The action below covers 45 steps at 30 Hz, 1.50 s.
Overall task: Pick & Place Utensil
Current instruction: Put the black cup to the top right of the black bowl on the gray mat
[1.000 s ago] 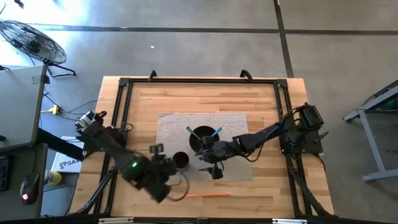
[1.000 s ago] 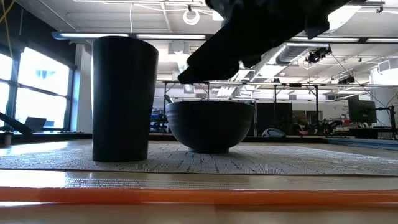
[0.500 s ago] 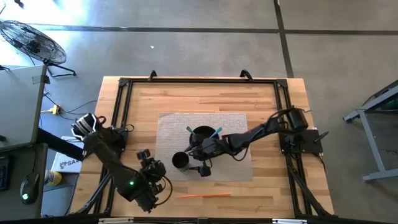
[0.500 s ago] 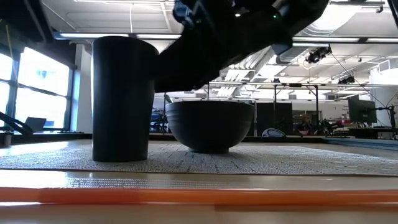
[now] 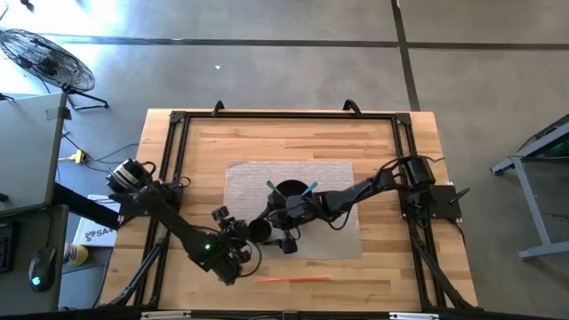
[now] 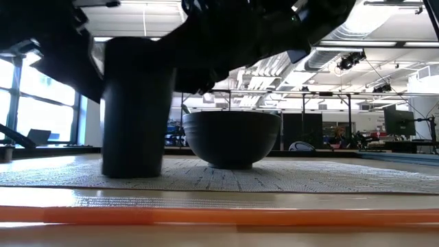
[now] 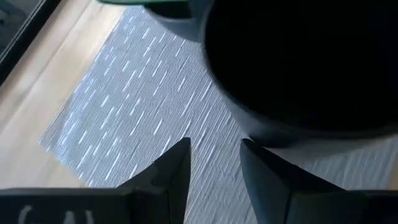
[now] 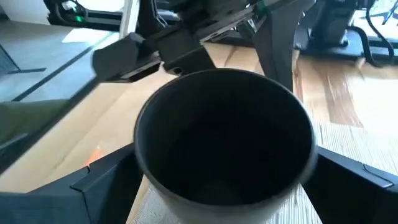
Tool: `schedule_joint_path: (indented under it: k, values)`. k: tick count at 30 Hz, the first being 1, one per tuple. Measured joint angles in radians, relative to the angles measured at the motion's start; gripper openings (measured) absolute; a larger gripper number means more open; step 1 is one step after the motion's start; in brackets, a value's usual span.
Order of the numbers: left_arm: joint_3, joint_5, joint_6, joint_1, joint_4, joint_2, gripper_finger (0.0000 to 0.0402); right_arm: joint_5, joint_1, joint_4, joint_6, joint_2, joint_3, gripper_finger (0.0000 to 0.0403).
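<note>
A black cup stands on the grey mat, left of a black bowl that holds a teal utensil and a blue one. An orange utensil lies flat on the wood near the near edge, also in the low view as the orange utensil. My right gripper is open, with one finger on each side of the cup. My left gripper, slightly open, is up near the cup's rim, at its left near side. My right gripper comes at the cup level from the table's right, its fingers close against the cup's wall on both sides; whether they touch it I cannot tell. My left gripper has a fingertip right by the cup's upper part; I cannot tell if it touches.
The bowl stands just behind and right of the cup. A black frame runs around the table. Bare wood lies right of the mat and along the near edge around the orange utensil.
My right gripper has moved toward the table's left, from beside the bowl up to the cup, and now straddles it. My left arm has mainly come down beside the cup, ending at its left near side.
</note>
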Motion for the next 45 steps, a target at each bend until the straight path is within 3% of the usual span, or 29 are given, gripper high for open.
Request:
schedule_joint_path:
  k: [6, 16, 23, 29, 38, 41, 45]
  values:
    - [-0.022, -0.001, 0.098, 0.054, 0.134, 0.000, 0.0135, 0.022, -0.001, -0.013, 0.000, 0.000, 0.000, 0.0386]
    - [-0.022, 0.036, 0.108, 0.054, 0.086, 0.000, 0.0135, 0.056, -0.002, -0.049, 0.005, 0.000, -0.001, 0.0381]
    - [0.020, 0.034, -0.012, 0.011, -0.106, 0.000, 0.0135, 0.055, -0.002, -0.049, 0.012, 0.000, -0.001, 0.0380]
    - [0.047, -0.023, -0.236, -0.065, -0.325, -0.034, 0.0135, 0.055, -0.002, -0.038, 0.036, 0.000, -0.001, 0.0376]
    - [0.046, -0.069, -0.335, -0.125, -0.359, -0.055, 0.0135, 0.048, -0.002, -0.023, 0.053, -0.021, -0.001, 0.0345]
    - [0.046, -0.062, -0.336, -0.124, -0.362, -0.056, 0.0135, 0.068, 0.000, -0.108, 0.032, -0.092, -0.001, 0.0344]
    - [0.046, -0.045, -0.335, -0.123, -0.362, -0.056, 0.0135, 0.175, 0.014, -0.270, -0.018, -0.237, -0.001, 0.0344]
